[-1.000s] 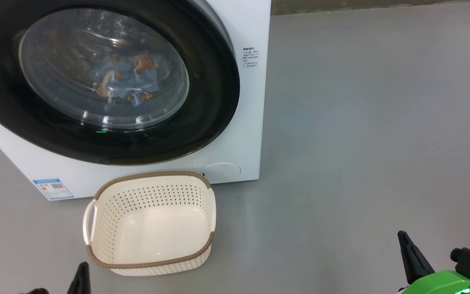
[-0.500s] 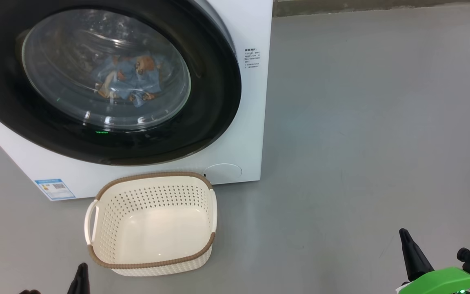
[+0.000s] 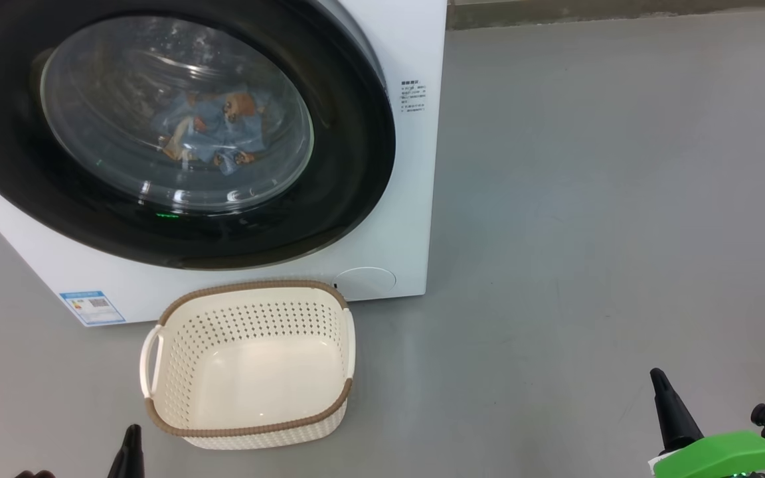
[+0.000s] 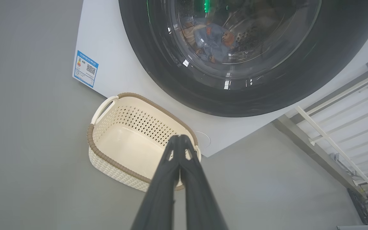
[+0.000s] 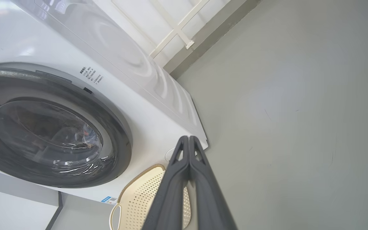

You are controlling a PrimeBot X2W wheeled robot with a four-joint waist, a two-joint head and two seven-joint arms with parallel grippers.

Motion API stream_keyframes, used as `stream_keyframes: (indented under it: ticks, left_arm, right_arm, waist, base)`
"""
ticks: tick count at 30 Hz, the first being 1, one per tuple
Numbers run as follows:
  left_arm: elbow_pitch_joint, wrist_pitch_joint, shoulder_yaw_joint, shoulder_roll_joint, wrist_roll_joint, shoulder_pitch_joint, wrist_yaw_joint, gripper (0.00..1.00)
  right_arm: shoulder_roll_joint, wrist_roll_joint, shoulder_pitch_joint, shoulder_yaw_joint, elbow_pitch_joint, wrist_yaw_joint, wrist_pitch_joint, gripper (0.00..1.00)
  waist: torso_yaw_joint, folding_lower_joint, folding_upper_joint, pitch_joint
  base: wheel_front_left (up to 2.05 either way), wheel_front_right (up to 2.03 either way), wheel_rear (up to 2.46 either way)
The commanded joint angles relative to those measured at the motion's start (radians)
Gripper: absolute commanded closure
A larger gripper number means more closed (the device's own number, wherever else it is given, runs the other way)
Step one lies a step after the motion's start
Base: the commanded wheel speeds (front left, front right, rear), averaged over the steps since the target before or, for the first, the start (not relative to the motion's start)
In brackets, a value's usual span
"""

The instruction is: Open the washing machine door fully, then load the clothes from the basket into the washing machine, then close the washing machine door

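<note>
While the washing machine door (image 3: pixel 117 86) sits shut vs the front of the washing machine (image 3: pixel 409 199), the clothes (image 3: pixel 213 133) lie inside the drum, seen thru the glass. The basket (image 3: pixel 250 318) stands empty on the grey floor (image 3: pixel 588 232), just beside the washer's bottom front edge, near the round flap (image 3: pixel 364 279). L gripper (image 4: pixel 180 140) hangs by the basket's near-left corner, 2 fingers pressed together, holding nothing. R gripper (image 5: pixel 188 140) is well apart, over the floor at right, fingers likewise pressed together w/ nothing btwn.
</note>
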Motion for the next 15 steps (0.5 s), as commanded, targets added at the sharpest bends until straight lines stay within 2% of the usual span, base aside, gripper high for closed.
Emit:
stream_keyframes:
  ticks: [1, 15]
  left_arm:
    - [-0.028, 0.005, 0.021, 0.010, -0.026, -0.050, -0.001, 1.00]
    - [-0.035, 0.049, 0.034, 0.003, -0.182, -0.067, -0.001, 1.00]
  right_arm:
    - [-0.009, 0.023, -0.029, 0.001, -0.030, 0.001, 0.004, 1.00]
    - [0.010, 0.165, -0.033, -0.014, -0.053, 0.001, 0.049, 1.00]
  waist:
    - [0.000, -0.0001, -0.0001, 0.000]
    - [0.005, -0.0001, -0.0001, -0.004]
  base:
    - [0.00, 0.00, 0.00]
    - [0.00, 0.00, 0.00]
